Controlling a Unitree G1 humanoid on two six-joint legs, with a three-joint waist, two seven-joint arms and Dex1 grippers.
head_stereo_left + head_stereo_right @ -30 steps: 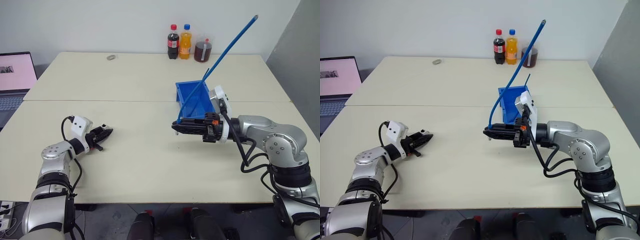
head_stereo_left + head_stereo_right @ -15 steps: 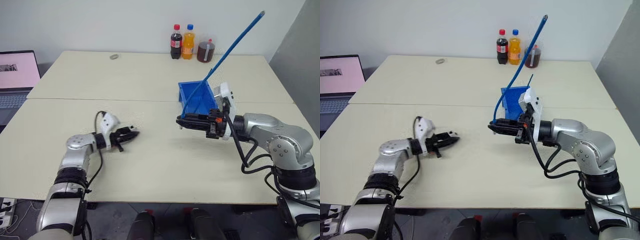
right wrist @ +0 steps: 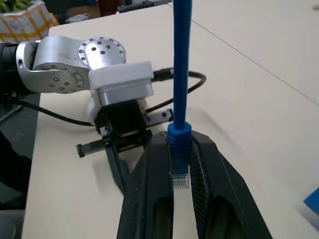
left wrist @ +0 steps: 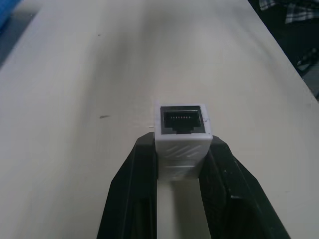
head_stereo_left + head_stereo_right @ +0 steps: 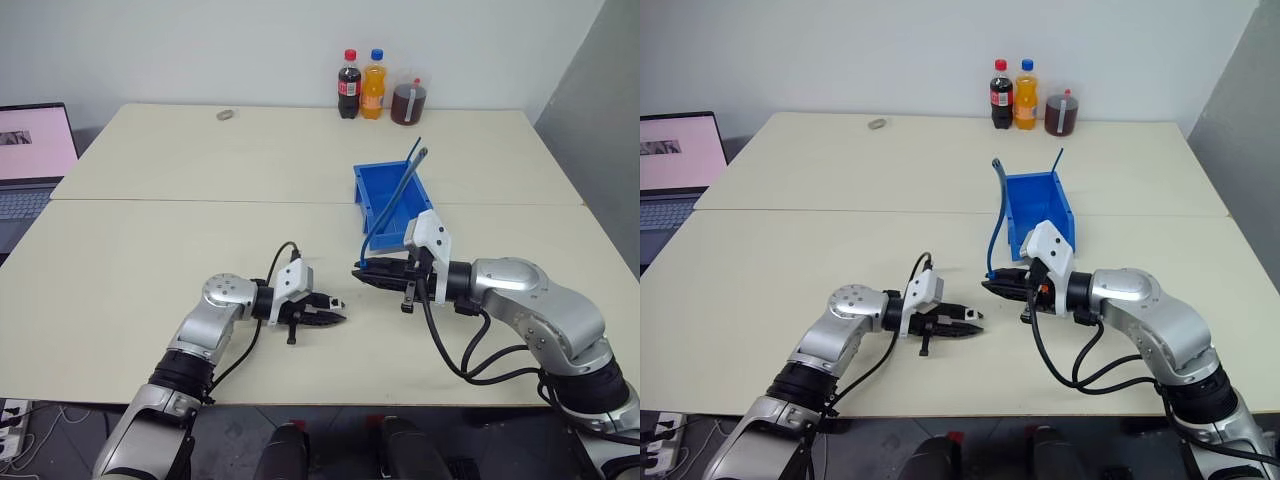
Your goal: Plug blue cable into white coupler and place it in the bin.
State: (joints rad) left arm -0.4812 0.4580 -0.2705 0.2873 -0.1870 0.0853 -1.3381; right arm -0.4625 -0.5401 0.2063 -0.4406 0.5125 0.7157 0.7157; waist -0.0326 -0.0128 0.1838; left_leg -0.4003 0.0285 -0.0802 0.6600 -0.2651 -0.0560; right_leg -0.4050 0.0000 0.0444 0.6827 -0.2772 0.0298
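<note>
I hold the white coupler point(image 4: 181, 134) pinched in my left hand point(image 5: 335, 312), the two fingers point(image 4: 132, 194) closed narrow on its ribbed sides so that the dark socket faces outward, clear of the fingertips. That hand hangs low over the tabletop point(image 5: 150, 250), pointing toward my right.

My right hand point(image 5: 362, 273) is clamped on the blue cable point(image 5: 392, 200) just behind its clear plug point(image 3: 180, 180), which pokes out between the fingers point(image 3: 149, 199). From there the cable rises and arches back, its free end leaning over the blue bin point(image 5: 375, 190), which stands just beyond my right hand on the tabletop.

The two hands face each other near the middle of the tabletop, close but apart: a gap remains between plug and socket, and in the head views the right hand sits a little higher than the left.

The step in hand, as I judge it, is the alignment just ahead of mating; nothing is plugged in and another blue cable is in the bin.

The next move calls for bringing plug and socket onto one line, matching height and roll so the plug's contacts meet the socket's pins the right way up, then a straight, gentle push together. The risk I see is the plug catching on the socket rim, or the small coupler slipping back in my grip under the push.
</note>
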